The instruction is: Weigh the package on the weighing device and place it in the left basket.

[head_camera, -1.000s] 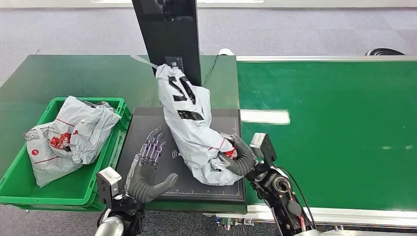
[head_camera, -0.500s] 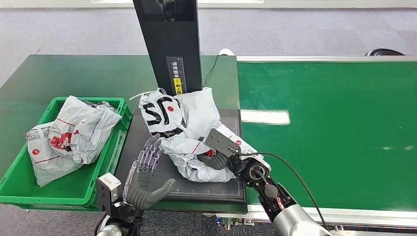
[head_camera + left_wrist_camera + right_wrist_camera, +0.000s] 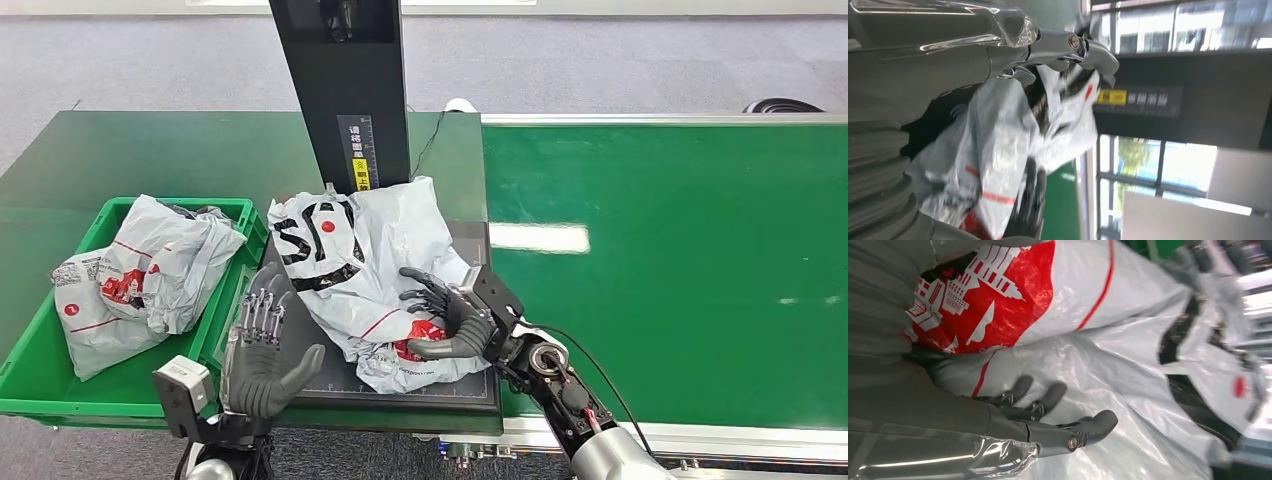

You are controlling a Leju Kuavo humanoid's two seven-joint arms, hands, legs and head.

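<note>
The package [image 3: 340,260], a crumpled white plastic mailer with black and red print, lies flat on the black weighing platform [image 3: 335,378] in front of the scale's black post [image 3: 345,90]. My right hand [image 3: 445,315] rests at the package's near right end with fingers spread and nothing gripped. The right wrist view shows those fingers [image 3: 1068,432] stretched out over the package [image 3: 1088,330]. My left hand [image 3: 262,345] stands open and upright at the platform's left edge, just left of the package. The left wrist view has the package [image 3: 998,145] beyond the fingers [image 3: 1063,45].
The green basket [image 3: 30,385] sits left of the scale and holds other white mailers [image 3: 150,270]. A green conveyor belt [image 3: 680,260] runs along the right. The scale post rises close behind the package.
The right hand laid the upright package down flat on the platform and opened its fingers, letting go. The left hand shifted a little left, toward the basket.
</note>
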